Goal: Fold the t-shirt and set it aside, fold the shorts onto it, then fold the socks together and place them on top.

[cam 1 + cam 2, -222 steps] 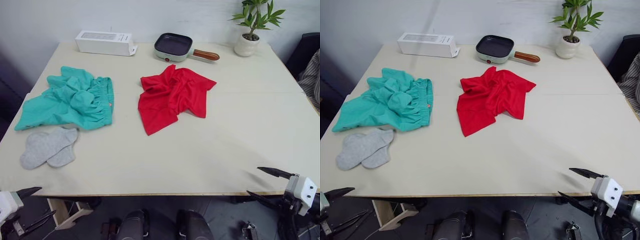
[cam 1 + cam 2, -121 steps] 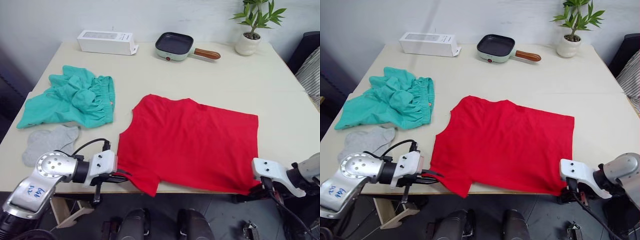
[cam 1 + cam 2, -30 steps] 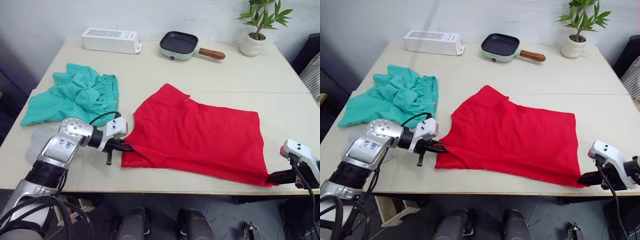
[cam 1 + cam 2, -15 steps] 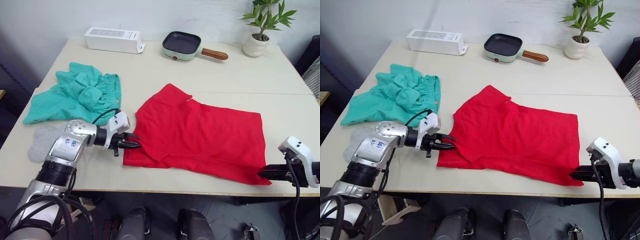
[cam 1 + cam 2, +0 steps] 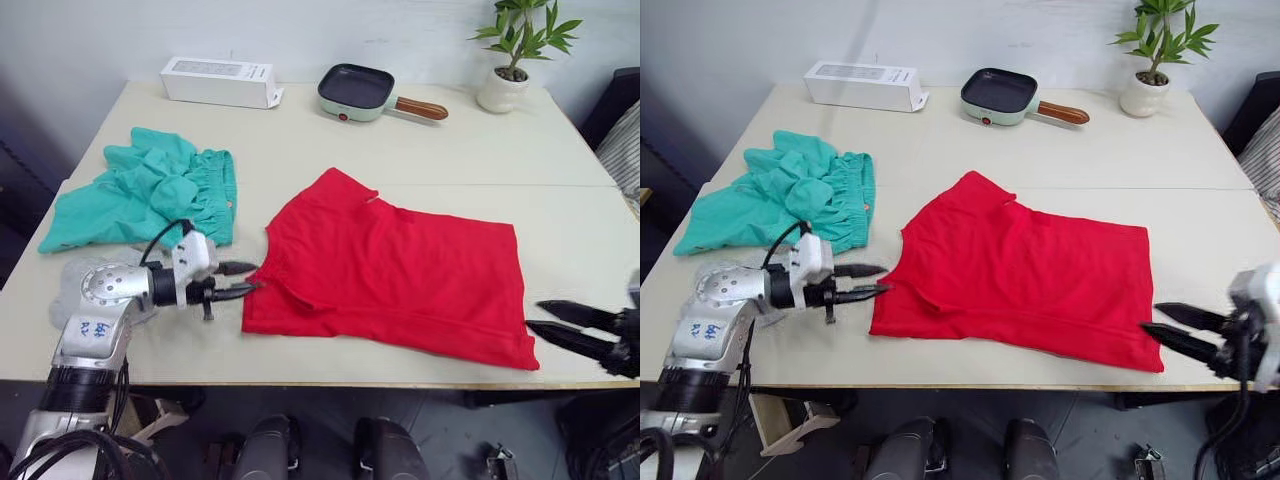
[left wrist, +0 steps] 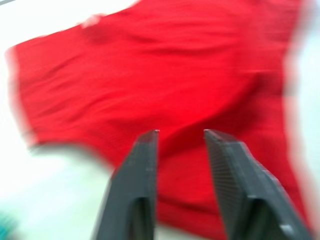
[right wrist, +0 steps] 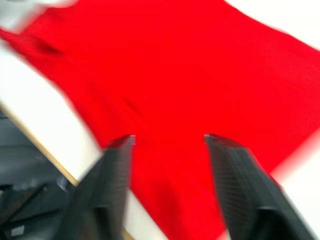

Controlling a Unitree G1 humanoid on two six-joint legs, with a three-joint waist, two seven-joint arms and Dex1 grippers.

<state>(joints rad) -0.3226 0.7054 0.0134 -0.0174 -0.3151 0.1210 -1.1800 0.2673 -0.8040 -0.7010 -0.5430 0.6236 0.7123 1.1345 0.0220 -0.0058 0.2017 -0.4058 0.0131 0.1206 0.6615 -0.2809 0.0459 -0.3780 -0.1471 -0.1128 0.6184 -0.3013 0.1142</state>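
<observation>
- Bright red short-sleeved cotton t-shirt (image 5: 390, 275): spread mostly flat at the middle of the pale beige table (image 5: 420, 140), near its front edge; robot's-left side folded inward, with a narrow flap lying on the body; upper corner raised in a soft peak; hem corner at the robot's right reaching almost to the table edge.
- Teal-green fabric shorts (image 5: 150, 195): bunched and unfolded at the robot's left, well apart from the t-shirt; gathered waistband turned toward the t-shirt (small orange tag visible at its edge).
- Light grey ankle socks (image 5: 72, 278): lying in front of the shorts, largely hidden behind the left arm.
- Left gripper (image 5: 238, 279): black fingers parted by a moderate gap, empty, tips just beside the t-shirt's left edge, pointing at it.
- Right gripper (image 5: 565, 327): fingers spread clearly apart, empty, just off the t-shirt's right hem corner at the table's front edge.
- Change since half a second ago: left fingers withdrawn slightly from the folded edge; right gripper released from the hem corner and opened, now lying apart from the cloth.
- Change since one second ago: t-shirt outline essentially the same, fold along the left side retained.
- Far edge of table: white rectangular box (image 5: 218, 82), pale green electric pan with wooden handle (image 5: 360, 92), small potted plant in a white pot (image 5: 505, 55).
</observation>
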